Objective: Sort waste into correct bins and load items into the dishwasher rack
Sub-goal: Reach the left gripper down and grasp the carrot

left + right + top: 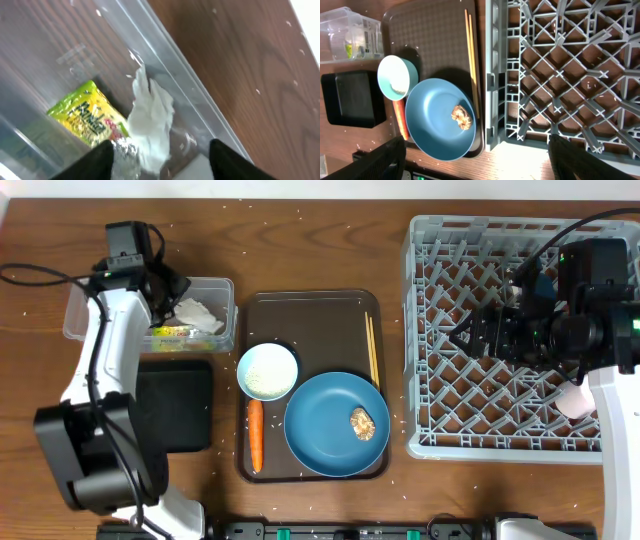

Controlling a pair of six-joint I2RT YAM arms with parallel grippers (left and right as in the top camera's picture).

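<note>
Left pincer [161, 150]: jaws spread wide, gripping nothing. It hangs over the clear tub [170, 55] with one dark finger on either side of the tissue.
Tissue [150, 117]: crumpled and white, inside the tub close to one long wall. Cannot tell whether either finger touches it.
Wrapper [87, 120]: yellow-green, on the tub floor just beside the tissue.
Right pincer [476, 140]: jaws fully apart and empty, above the dishwasher rack [560, 75].
Pink cup [572, 400]: in the rack, at the corner by the right arm, which partly hides it.
Serving tray [310, 305]: brown, on the surface [320, 240] between tub and rack.
Blue plate [325, 435]: on the serving tray, in the corner toward the rack.
Brown food lump [362, 422]: resting on the plate, off-centre toward the rack.
White bowl [268, 370]: on the serving tray, just beside the plate's rim.
Carrot [255, 435]: on the serving tray, lying lengthwise along the tub-side edge, between that edge and the plate.
Chopsticks [372, 350]: a pair side by side along the tray's rack-side edge.
Black tray [175, 405]: on the surface, just beside the tub.
Rice grains [258, 91]: white specks scattered over the wood.
</note>
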